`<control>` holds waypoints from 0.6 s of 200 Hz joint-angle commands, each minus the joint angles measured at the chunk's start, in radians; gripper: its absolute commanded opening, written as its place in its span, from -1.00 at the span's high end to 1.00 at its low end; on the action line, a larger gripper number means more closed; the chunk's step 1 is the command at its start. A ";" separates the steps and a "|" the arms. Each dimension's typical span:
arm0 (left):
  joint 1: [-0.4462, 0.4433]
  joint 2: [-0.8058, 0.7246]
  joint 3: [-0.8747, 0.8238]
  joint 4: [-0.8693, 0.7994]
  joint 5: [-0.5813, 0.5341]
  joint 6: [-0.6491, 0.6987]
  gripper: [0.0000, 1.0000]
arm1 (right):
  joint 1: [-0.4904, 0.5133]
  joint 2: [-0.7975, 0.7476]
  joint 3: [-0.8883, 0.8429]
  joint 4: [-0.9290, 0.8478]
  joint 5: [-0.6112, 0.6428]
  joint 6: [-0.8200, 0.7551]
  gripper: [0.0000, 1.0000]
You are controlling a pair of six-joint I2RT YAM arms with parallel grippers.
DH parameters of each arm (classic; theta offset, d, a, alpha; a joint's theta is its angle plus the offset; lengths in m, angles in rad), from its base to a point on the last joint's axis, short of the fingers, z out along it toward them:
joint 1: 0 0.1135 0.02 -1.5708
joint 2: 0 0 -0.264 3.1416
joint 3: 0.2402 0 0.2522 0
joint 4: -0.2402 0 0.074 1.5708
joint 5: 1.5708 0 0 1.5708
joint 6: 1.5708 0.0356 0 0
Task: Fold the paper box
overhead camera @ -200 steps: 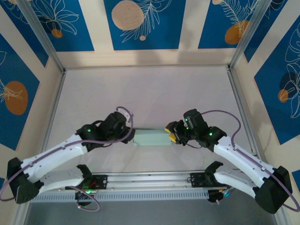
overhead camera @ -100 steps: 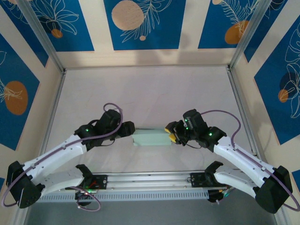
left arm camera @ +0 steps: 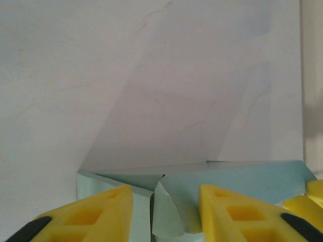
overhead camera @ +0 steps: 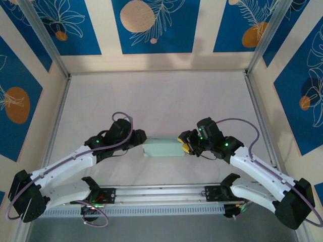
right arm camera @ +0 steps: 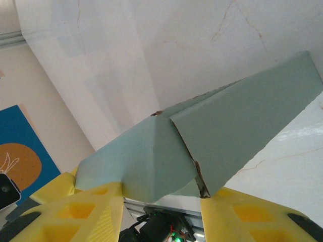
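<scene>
Right gripper (right arm camera: 161, 191), jaws half spread, pinches the 3 o'clock end of the mint-green paper box (overhead camera: 161, 148). Left gripper (left arm camera: 164, 194) straddles a folded flap (left arm camera: 174, 214) at the 9 o'clock end, jaws partly apart; we cannot tell whether they grip. The box is held up above the middle of the white table (overhead camera: 161, 96).

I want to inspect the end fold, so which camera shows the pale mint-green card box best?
The right wrist view: the pale mint-green card box is large and sharp, its end flap and seam plain. The left wrist view catches its other end, cut off below. The top view shows its top face, but small.
</scene>
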 commanded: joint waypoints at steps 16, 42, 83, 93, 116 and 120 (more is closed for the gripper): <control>0.002 -0.026 -0.082 -0.035 0.021 -0.019 0.40 | 0.009 0.006 -0.020 -0.087 0.040 0.001 0.11; -0.003 -0.055 -0.105 -0.058 0.021 -0.018 0.44 | 0.014 0.006 -0.015 -0.095 0.047 -0.001 0.11; -0.004 -0.084 -0.155 -0.071 0.030 -0.028 0.48 | 0.027 0.009 -0.006 -0.111 0.061 -0.007 0.10; -0.005 -0.089 -0.172 -0.067 0.033 -0.032 0.50 | 0.032 0.009 -0.001 -0.119 0.067 -0.009 0.10; -0.006 -0.101 -0.200 -0.065 0.032 -0.040 0.51 | 0.039 0.010 0.007 -0.129 0.076 -0.019 0.09; -0.006 -0.104 -0.203 -0.065 0.032 -0.038 0.51 | 0.042 0.011 0.011 -0.133 0.081 -0.024 0.08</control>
